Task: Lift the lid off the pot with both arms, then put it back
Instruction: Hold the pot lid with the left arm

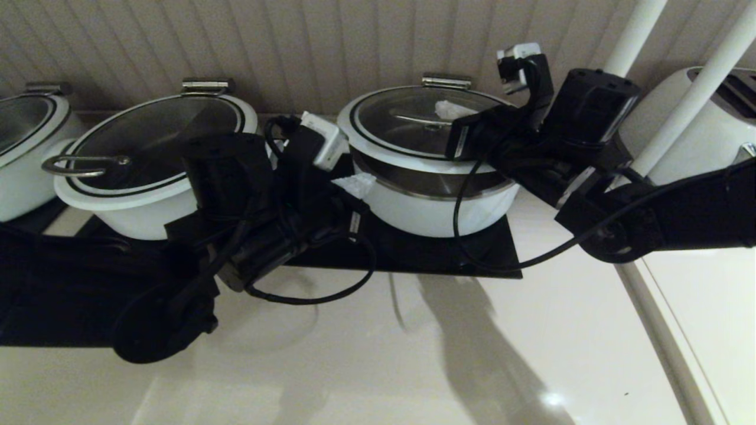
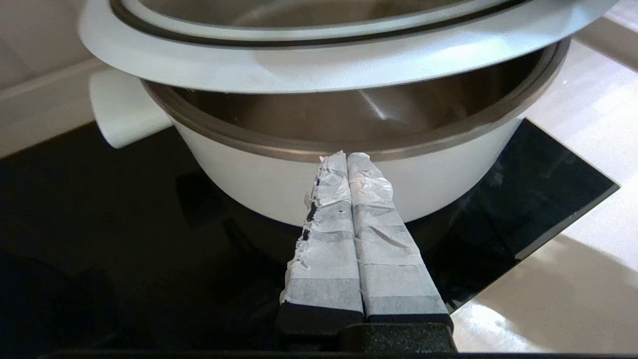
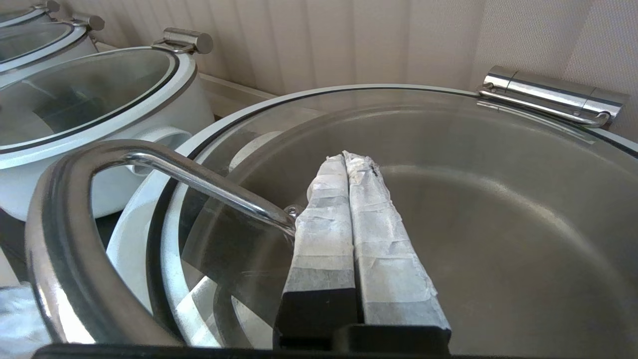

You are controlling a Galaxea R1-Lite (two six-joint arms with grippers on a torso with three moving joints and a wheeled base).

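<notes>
On the black mat (image 1: 413, 254), the pot (image 1: 437, 215) sits under its tilted, front-raised lid (image 1: 413, 127), the left gripper (image 2: 347, 157) pressed closed at the pot's rim, the right gripper (image 3: 349, 158) closed over the lid's glass beside its bar handle (image 3: 209, 182).

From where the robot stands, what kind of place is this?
Probably a kitchen counter or a cookware display. A row of white pots with glass lids, such as the pot under the lid, stands on a pale counter against a ribbed wall, with what looks like a white toaster alongside.
</notes>
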